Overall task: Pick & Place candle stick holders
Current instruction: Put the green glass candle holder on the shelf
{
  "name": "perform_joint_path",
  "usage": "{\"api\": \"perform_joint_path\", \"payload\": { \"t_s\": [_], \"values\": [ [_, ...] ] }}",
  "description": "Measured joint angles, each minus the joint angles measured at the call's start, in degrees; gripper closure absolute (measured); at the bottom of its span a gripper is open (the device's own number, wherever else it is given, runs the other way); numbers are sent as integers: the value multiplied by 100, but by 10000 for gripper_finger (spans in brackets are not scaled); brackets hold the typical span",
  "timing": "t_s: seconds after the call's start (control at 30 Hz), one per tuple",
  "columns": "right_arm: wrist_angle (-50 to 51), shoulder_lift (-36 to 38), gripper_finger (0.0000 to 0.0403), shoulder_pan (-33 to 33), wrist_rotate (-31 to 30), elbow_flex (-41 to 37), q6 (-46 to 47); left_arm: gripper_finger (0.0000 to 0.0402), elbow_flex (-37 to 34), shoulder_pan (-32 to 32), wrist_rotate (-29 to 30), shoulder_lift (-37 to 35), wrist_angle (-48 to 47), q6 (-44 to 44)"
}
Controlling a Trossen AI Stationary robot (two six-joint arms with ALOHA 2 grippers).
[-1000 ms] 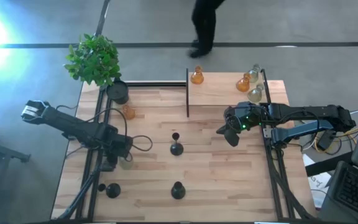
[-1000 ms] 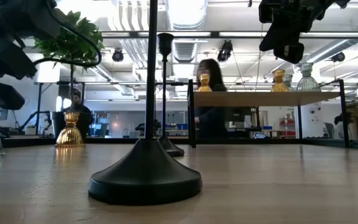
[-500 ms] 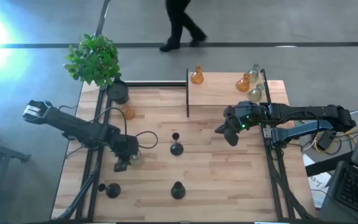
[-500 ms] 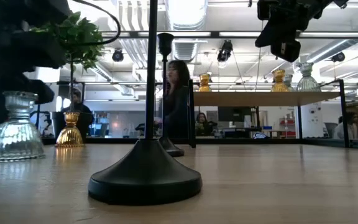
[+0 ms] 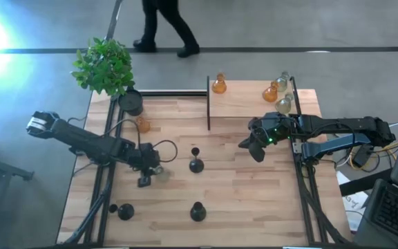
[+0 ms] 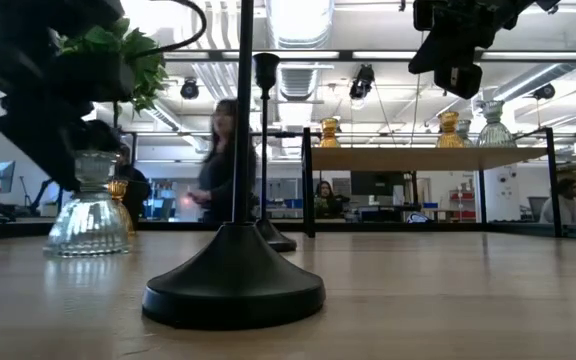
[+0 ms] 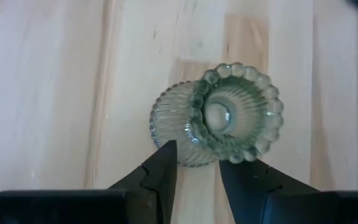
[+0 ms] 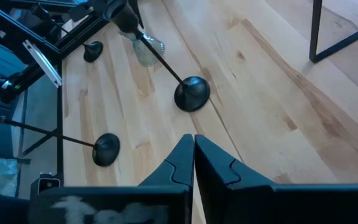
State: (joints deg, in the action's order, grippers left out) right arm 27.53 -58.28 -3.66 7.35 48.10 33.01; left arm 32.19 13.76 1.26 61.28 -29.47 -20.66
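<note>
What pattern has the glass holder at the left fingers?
Clear glass holder, ribbed, with a beaded rim; best seen in the left wrist view.

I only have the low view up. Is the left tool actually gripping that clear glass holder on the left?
Observer: Yes. The left wrist view shows the left tool pinching the clear glass holder at its lower edge.
Operator: Is it standing straight?
Observer: It looks upright; its scalloped cup sits above its ribbed base.
Operator: And the right tool?
Observer: The right tool is shut on nothing, above bare wood near the raised shelf.
</note>
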Motion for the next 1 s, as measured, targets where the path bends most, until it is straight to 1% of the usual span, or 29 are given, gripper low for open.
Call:
{"api": "perform_joint_path", "payload": {
  "t_s": [0.1,0.17,0.3,0.37,0.43,0.5,0.53,0.63,0.77,0.9,1.0],
  "values": [
    [0,0,394,0,2,0,0,280,85,-50,-11,-20,33,-49],
    [0,0,394,0,4,0,3,280,282,-68,-80,-35,-105,-51],
    [2,0,394,2,17,0,24,280,998,-70,-139,-66,-902,-48],
    [0,0,394,2,17,0,24,280,1361,-71,63,-73,-1268,-17],
    [1,0,394,2,15,0,7,280,1596,-100,352,-73,-1363,27],
    [2,0,394,2,15,0,4,280,1707,-226,388,-41,-1364,-8],
    [2,0,394,2,15,0,4,280,1730,-328,297,-3,-1373,-69],
    [4,0,394,0,15,0,4,280,1728,-656,-227,172,-1412,-238],
    [4,0,394,2,15,0,4,280,1728,-989,-821,394,-1399,-191],
    [4,0,394,2,15,0,8,280,1728,-1160,-1249,580,-1379,-91],
    [3,0,394,2,15,0,8,280,1728,-1198,-1460,729,-1337,-40]
  ]
}}
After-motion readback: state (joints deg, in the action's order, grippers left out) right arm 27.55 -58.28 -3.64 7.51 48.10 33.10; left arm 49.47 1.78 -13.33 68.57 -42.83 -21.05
